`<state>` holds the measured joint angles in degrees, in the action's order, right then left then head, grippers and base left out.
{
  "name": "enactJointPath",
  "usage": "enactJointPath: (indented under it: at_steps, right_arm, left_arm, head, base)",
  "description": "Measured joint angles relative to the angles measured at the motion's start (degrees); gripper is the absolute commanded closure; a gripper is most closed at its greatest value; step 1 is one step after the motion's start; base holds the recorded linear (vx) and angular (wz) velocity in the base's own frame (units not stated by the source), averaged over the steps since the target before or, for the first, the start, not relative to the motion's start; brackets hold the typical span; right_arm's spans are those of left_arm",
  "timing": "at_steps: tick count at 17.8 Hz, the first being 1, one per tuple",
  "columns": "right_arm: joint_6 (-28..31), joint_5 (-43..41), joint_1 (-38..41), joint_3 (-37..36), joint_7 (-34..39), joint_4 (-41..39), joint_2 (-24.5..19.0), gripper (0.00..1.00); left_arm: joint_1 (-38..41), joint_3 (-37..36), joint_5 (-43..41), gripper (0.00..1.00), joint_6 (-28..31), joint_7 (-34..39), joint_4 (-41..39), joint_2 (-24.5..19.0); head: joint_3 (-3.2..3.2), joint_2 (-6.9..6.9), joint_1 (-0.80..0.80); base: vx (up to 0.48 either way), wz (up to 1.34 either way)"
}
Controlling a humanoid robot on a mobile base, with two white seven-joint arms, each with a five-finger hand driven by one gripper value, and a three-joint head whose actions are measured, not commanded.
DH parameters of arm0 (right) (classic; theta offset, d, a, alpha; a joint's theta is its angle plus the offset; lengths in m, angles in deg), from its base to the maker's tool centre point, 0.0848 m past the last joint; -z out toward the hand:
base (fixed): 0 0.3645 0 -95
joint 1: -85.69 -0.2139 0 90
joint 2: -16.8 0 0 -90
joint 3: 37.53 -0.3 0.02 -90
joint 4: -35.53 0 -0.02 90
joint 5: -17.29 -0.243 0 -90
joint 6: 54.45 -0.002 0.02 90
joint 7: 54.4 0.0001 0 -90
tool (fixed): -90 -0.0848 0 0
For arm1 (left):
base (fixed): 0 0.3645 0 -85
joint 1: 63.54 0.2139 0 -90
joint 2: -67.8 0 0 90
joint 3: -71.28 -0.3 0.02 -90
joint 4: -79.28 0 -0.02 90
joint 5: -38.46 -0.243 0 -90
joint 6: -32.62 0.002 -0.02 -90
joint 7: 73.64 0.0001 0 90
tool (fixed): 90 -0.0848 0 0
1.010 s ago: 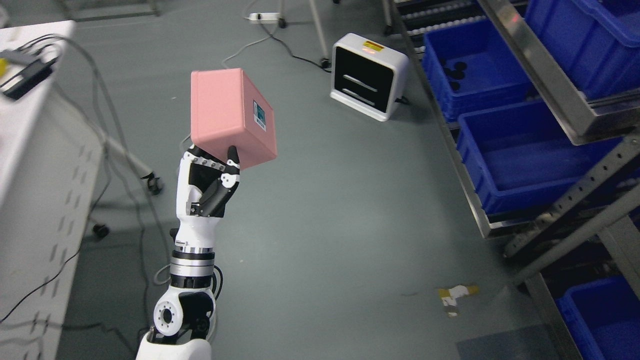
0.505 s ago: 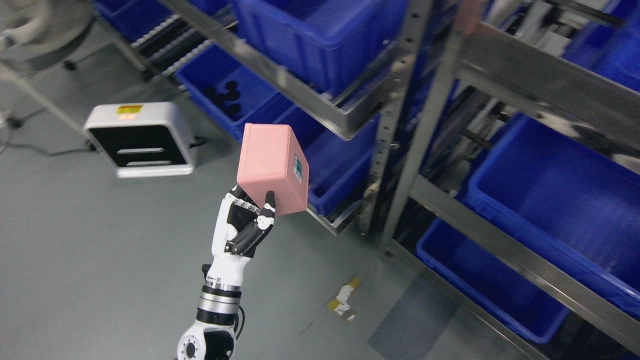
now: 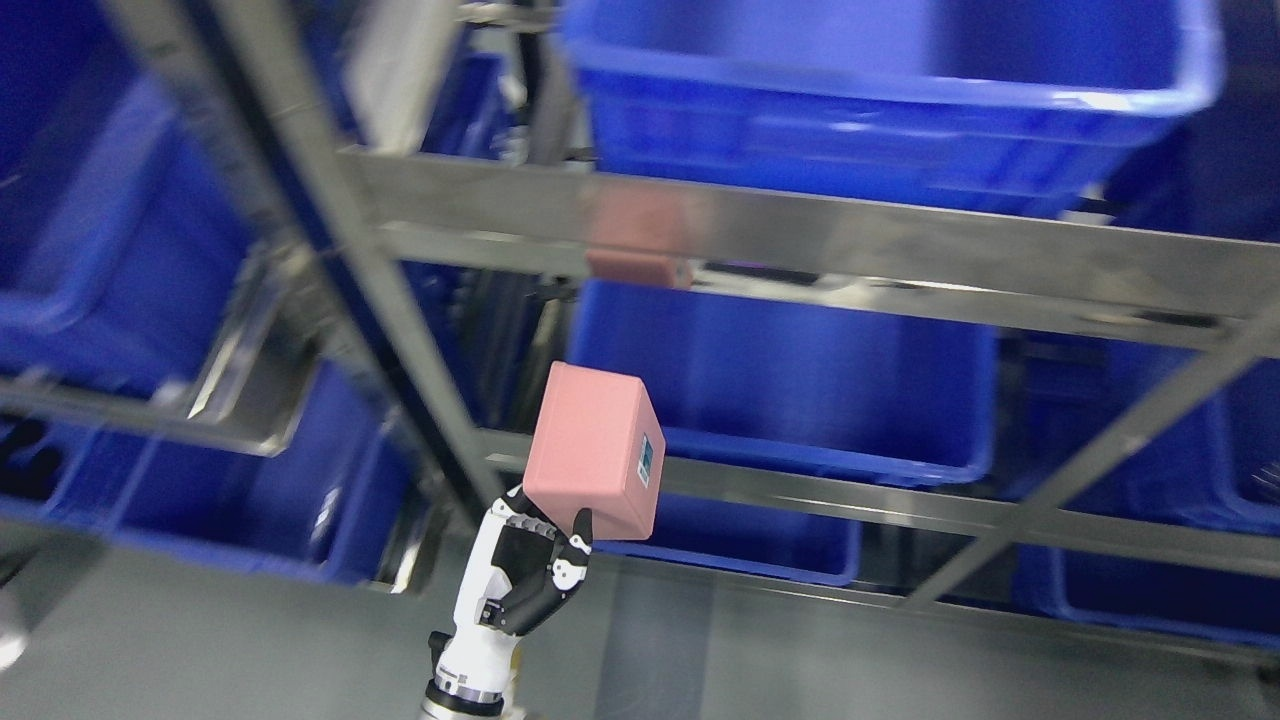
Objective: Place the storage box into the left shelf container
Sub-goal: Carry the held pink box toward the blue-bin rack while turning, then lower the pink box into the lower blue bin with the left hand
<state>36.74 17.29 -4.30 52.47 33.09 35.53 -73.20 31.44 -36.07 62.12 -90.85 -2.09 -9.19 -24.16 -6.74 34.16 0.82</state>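
A pink storage box [image 3: 595, 450] with a small label on its right face is held up in the lower middle of the head view. My left hand [image 3: 545, 515] is shut on its bottom edge, thumb on the front face and fingers [image 3: 512, 503] behind it. The arm rises from the bottom edge, left of the middle. The box hangs in front of a metal shelf rack [image 3: 800, 240], just left of a blue container [image 3: 790, 385] on the middle level. Further blue containers sit on the rack at the left [image 3: 110, 240]. My right hand is out of sight.
A large blue bin [image 3: 880, 90] fills the top level, and more blue bins stand low at left [image 3: 250, 510] and centre [image 3: 740, 535]. A slanted steel upright [image 3: 330, 250] and horizontal rails cross the view. Grey floor [image 3: 750, 660] lies below. The picture is motion-blurred.
The whole picture has swung from open floor to facing the shelf rack, so the camera moved. The pink box stays gripped in my left hand, now closer to the rack.
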Motion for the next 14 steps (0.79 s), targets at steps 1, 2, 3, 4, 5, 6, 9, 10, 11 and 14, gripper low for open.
enactJointPath:
  at_steps: [1,2,3,4,5,6,9,10,11,14]
  right_arm:
    - [0.0,0.0,0.0,0.0,0.0,0.0,0.0,0.0]
    - [0.0,0.0,0.0,0.0,0.0,0.0,0.0,0.0]
    - [0.0,0.0,0.0,0.0,0.0,0.0,0.0,0.0]
    - [0.0,0.0,0.0,0.0,0.0,0.0,0.0,0.0]
    - [0.0,0.0,0.0,0.0,0.0,0.0,0.0,0.0]
    - [0.0,0.0,0.0,0.0,0.0,0.0,0.0,0.0]
    - [0.0,0.0,0.0,0.0,0.0,0.0,0.0,0.0]
    - [0.0,0.0,0.0,0.0,0.0,0.0,0.0,0.0]
    - [-0.1,0.0,0.0,0.0,0.0,0.0,0.0,0.0]
    - [-0.2,0.0,0.0,0.0,0.0,0.0,0.0,0.0]
  left_arm:
    - [-0.4,0.2,-0.3,0.96,-0.1,-0.1,0.1,-0.2]
    - [-1.1,0.5,-0.5,0.96,-0.3,-0.2,0.3,-0.4]
    - [-1.9,0.9,-0.8,0.95,0.3,-0.2,0.5,-0.7]
    - [-2.8,1.4,-1.0,0.95,1.9,-0.2,0.8,-1.0]
    - [-4.0,1.9,-1.2,0.95,3.5,-0.2,1.2,-1.3]
    - [-5.4,2.5,-1.4,0.94,5.5,-0.2,1.8,-1.5]
    - [-10.2,4.1,-2.8,0.94,11.2,-0.3,4.4,-2.1]
    - [-12.0,4.8,-3.4,0.94,12.2,-0.3,5.5,-2.2]
    - [-13.9,5.5,-4.2,0.93,13.1,-0.3,6.7,-2.3]
    - [-18.5,7.3,-7.6,0.64,15.1,-0.3,10.5,-2.3]
  head:
    - [0.0,0.0,0.0]
    - [0.0,0.0,0.0]
    - [0.0,0.0,0.0]
    - [0.0,0.0,0.0]
    - [0.0,-0.01,0.0]
    - [0.0,-0.01,0.0]
    - [0.0,-0.02,0.0]
    - [0.0,-0.02,0.0]
    - [0.0,-0.02,0.0]
    - [0.0,-0.02,0.0]
  base:
    - [0.141,-0.76]
    - [0.141,-0.76]
    - [0.12,-0.67]
    - [0.12,-0.67]
    - [0.112,-0.51]
    - [0.112,-0.51]
    - [0.093,-0.41]
    - [0.072,-0.34]
    - [0.066,-0.27]
    - [0.049,-0.21]
